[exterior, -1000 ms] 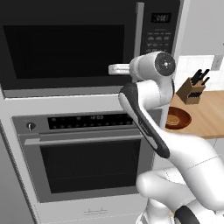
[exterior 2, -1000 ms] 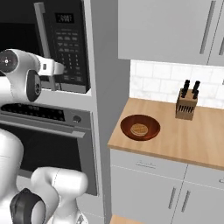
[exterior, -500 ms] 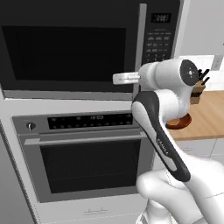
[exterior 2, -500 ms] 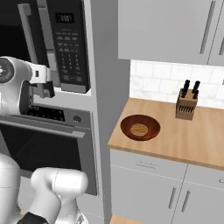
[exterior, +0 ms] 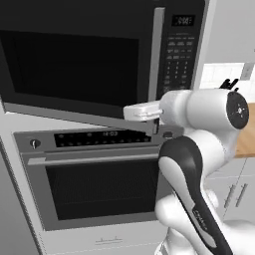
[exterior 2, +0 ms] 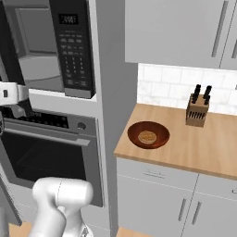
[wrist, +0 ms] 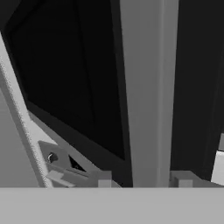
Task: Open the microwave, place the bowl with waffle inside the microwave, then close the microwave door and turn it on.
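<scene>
Below the microwave [exterior 2: 69,51] sits a silver oven [exterior: 99,184] with a bar handle. A knife block [exterior 2: 197,110] stands on the wood counter [exterior 2: 203,148], near the round reddish bowl [exterior 2: 148,134] holding a tan waffle. The black glass door [exterior: 74,64] stands ajar, its tall grey handle [wrist: 146,87] running between the gripper [wrist: 144,178] tips, which straddle it; contact cannot be told.

Even, shadowless rendered light; hand view perhaps blurred.
</scene>
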Available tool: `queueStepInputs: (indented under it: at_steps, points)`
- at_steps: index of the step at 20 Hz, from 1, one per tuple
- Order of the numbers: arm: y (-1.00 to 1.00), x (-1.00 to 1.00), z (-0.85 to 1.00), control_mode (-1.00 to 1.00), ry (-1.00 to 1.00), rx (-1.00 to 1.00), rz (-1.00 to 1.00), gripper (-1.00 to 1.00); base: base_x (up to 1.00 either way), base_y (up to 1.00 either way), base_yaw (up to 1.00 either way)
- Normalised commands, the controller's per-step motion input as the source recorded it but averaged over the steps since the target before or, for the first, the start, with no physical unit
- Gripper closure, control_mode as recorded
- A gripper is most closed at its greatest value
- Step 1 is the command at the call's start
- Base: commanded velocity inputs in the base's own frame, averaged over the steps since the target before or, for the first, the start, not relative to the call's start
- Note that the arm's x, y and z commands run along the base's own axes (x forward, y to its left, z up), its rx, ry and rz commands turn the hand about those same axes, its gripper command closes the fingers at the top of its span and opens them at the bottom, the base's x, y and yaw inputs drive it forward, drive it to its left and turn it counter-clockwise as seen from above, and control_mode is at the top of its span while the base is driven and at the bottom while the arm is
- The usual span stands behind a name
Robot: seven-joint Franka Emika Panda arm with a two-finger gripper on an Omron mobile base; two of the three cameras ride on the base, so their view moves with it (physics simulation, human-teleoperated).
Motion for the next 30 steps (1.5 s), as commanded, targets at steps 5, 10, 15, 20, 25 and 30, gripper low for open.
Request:
queueStepInputs:
  at_steps: [5,10,15,20,25,30]
  points:
    - [0.85,-1.0,0.0,-1.0,0.0,-0.06,0.06,1.0,0.0,0.0,0.0]
    - [0.25,-1.0,0.0,-1.0,0.0,-0.03,0.0,-1.0,0.0,0.0,0.0]
    - [-0.7,-1.0,0.27,-1.0,-0.04,0.2,-0.03,-1.0,0.0,0.0,0.0]
    - [-1.0,-0.64,0.85,-1.0,0.12,0.43,-0.02,-1.0,0.0,0.0,0.0]
    - [-0.97,0.04,0.49,-1.0,0.35,0.47,0.0,-1.0,0.0,0.0,0.0]
    - [-0.18,0.53,-0.49,-1.0,0.29,0.18,-0.01,-1.0,0.0,0.0,0.0]
